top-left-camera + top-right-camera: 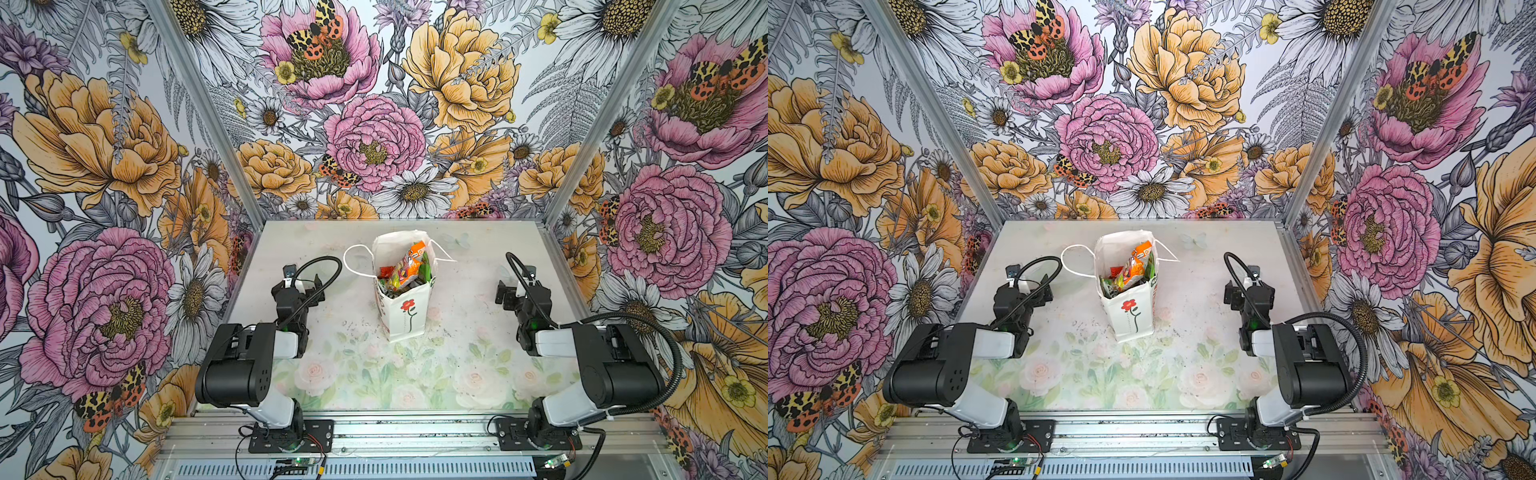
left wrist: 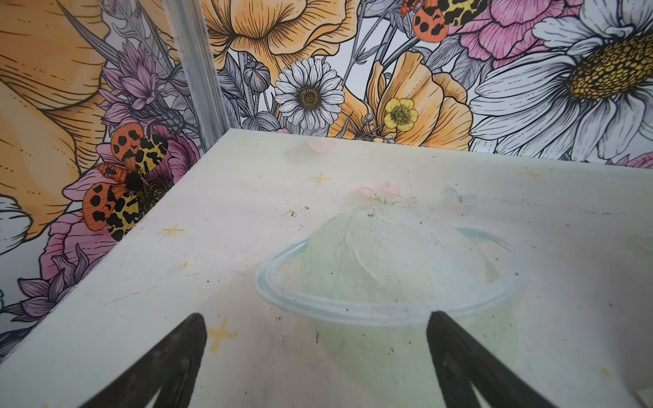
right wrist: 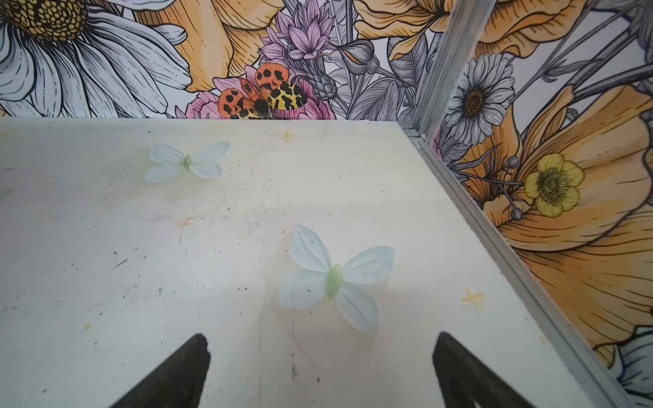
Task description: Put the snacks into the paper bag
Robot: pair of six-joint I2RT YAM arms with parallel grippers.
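The tall white paper bag (image 1: 394, 318) is heaped with crinkly plastic snacks (image 1: 409, 264). The left gripper (image 2: 316, 314) at nine o'clock and right gripper (image 3: 322, 335) at three are both wide and empty. A bump could tip the bag.

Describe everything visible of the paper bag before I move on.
The paper bag is tall, white, matte paper, standing upright in the middle of the table with its mouth open. A red flower with a dark stem is drawn on the near face. Thin white cord handles flop outward on both sides. Snacks fill it to the rim, an orange packet sticking up highest. Only the table and its contents touch it.
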